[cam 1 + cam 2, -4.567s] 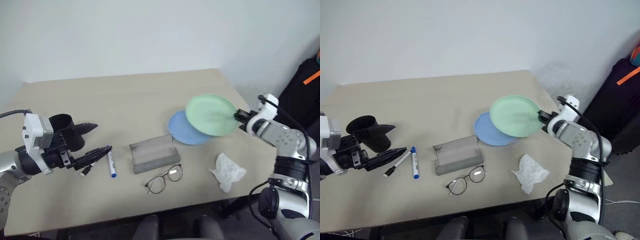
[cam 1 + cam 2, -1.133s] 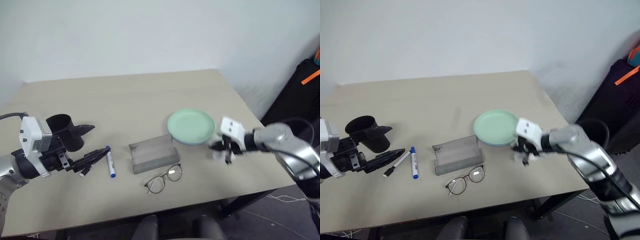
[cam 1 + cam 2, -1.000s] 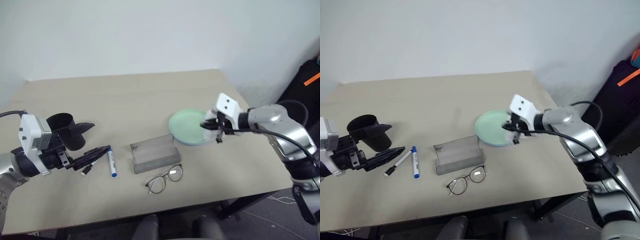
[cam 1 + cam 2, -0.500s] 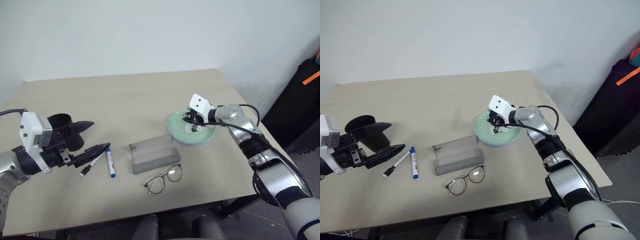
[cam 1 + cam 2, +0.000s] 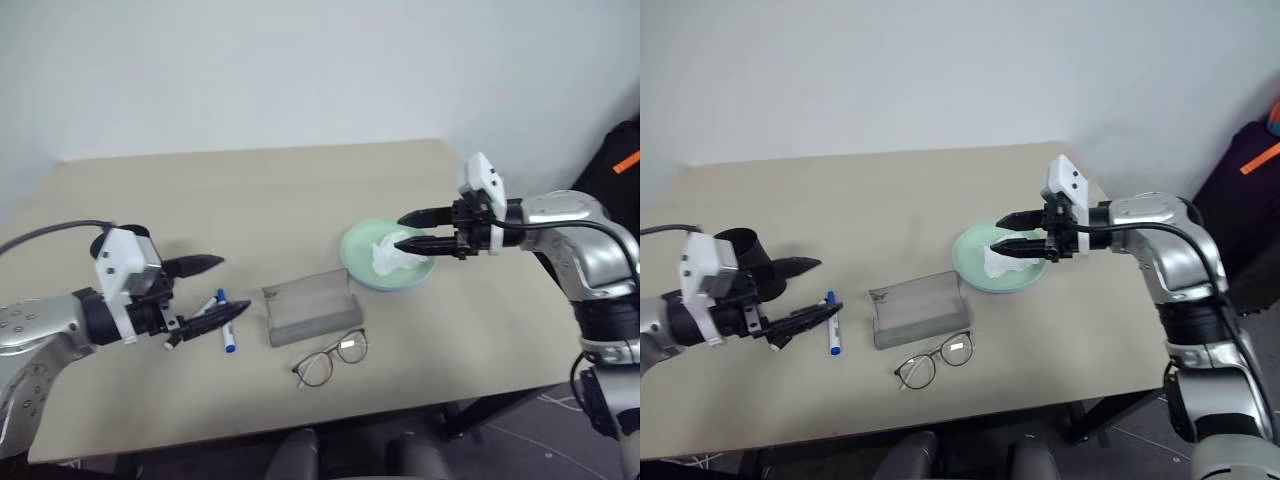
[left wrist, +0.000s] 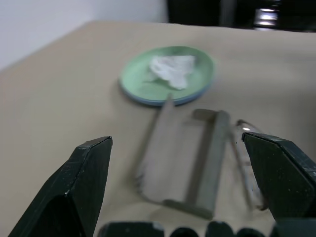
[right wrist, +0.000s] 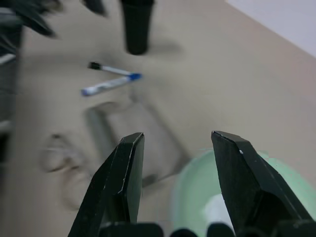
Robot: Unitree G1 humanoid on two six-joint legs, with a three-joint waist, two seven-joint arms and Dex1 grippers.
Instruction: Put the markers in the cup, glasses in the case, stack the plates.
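Centre right of the head view, the mint green round plastic plate point(image 5: 388, 268) sits stacked on the light blue plate point(image 5: 372, 283), only a blue rim edge showing under it. Crumpled white tissue point(image 5: 391, 255) lies in the green plate. Right gripper point(image 5: 412, 229) hovers over the plate's right part, pointing toward frame left, 2 black fingers parted about halfway, nothing between them. Plates look done.

Lower left, left gripper point(image 5: 224, 288) fully spread, empty, fingertips just over the 2 slim white markers: black-capped marker point(image 5: 192, 320) and blue-capped marker point(image 5: 224, 320) lying side by side on the beige table point(image 5: 250, 200). Matte black tapered cup point(image 5: 741, 250) stands upright just behind the left wrist, partly hidden.

Grey felt oblong glasses case point(image 5: 310, 307) at frame centre, lid open. Thin dark wire-framed glasses point(image 5: 331, 359) lie just below it, near the table's front edge, not touching the case.

Handling guesses: markers light, stiff, smooth, may roll; pinch 1 at mid-barrel across its width. Cup light, tips easily, so drop marker in vertically. Glasses fragile, thin wire, lenses scratchable; take by bridge or a rim near the hinge, not the lens. Case soft, light, may slide when pushed.
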